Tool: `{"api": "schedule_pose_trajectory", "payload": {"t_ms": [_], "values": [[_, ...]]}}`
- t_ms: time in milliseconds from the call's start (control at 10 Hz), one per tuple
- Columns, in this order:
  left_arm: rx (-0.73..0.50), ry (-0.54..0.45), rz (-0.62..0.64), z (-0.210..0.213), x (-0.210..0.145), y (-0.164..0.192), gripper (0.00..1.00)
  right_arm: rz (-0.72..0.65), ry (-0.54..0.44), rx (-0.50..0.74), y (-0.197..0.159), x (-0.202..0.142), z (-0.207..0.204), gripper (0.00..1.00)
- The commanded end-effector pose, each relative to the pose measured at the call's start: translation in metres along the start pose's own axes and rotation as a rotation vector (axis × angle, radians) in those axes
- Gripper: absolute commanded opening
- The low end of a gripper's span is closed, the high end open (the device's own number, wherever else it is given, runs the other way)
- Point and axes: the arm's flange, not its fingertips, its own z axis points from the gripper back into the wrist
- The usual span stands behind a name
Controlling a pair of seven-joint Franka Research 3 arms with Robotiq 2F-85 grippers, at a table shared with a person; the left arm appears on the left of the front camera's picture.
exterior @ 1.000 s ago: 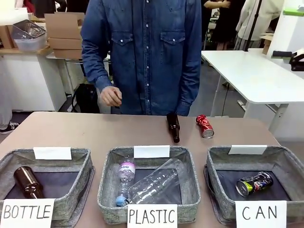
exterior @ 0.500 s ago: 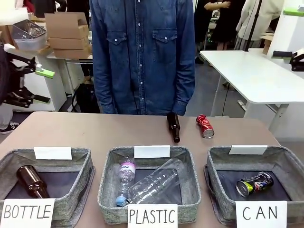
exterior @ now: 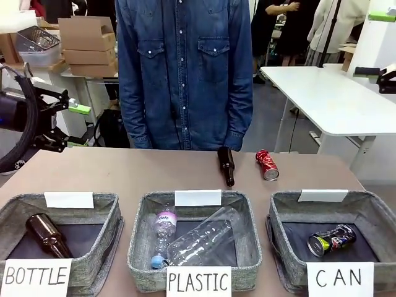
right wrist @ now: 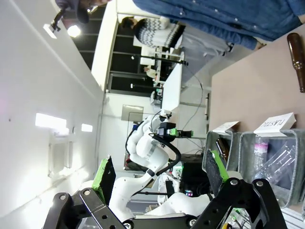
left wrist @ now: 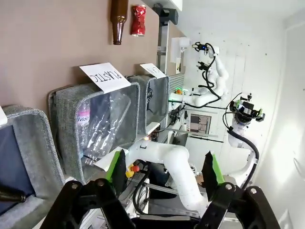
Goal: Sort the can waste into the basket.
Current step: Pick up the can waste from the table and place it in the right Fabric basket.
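One can is in, one to go: dark can (exterior: 331,239) lies inside the CAN basket (exterior: 279,226); red can (exterior: 266,164) lies on its side on the table (exterior: 124,173) near the far edge, silver end toward me, just beside a brown bottle (exterior: 226,166), small gap between them as far as I can tell.

Left gripper (exterior: 78,127) hovers over the table's far left corner, jaws spread, nothing between; right gripper (right wrist: 159,183) has jaws spread wide, also empty.

My call is to take the red can with the right arm, since it's on that side and so is the basket. Come down from above and set the fingers across the can's body, not its ends; it's dented, so I expect uneven contact and would centre the pads on the roundest part; keep the bottle-side finger inside that gap so it doesn't nudge the bottle into a roll.

On edges, the can sits close to the far rim of the table with the person (exterior: 185,74) standing right behind it, so no overshoot that way. There is bare table between the can and the basket, good for the carry. A white card (exterior: 322,195) stands on the basket's far rim; lift clear of it. Inside, there is free floor left of the dark can; I'd release there, low.
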Motion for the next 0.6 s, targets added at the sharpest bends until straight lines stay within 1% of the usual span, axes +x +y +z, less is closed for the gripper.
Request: {"api": "schedule_pose_trajectory", "payload": {"t_ms": [0,100,200,300,400,500], "values": [[0.005,-0.01,-0.026,0.003,-0.003,-0.01,0.85,0.0,0.0,0.0,0.0,0.0,0.0,1.0],[0.005,-0.01,-0.026,0.003,-0.003,-0.01,0.85,0.191,0.022,-0.321,0.008,-0.01,-0.015,1.0],[0.005,-0.01,-0.026,0.003,-0.003,-0.01,0.85,0.33,0.125,-0.563,0.007,-0.013,-0.037,1.0],[0.005,-0.01,-0.026,0.003,-0.003,-0.01,0.85,0.44,0.097,-0.852,0.001,-0.011,-0.05,1.0],[0.005,-0.01,-0.026,0.003,-0.003,-0.01,0.85,0.486,0.095,-0.952,-0.004,-0.01,-0.054,1.0],[0.005,-0.01,-0.026,0.003,-0.003,-0.01,0.85,0.497,0.109,-0.942,-0.007,-0.009,-0.056,1.0]]}}
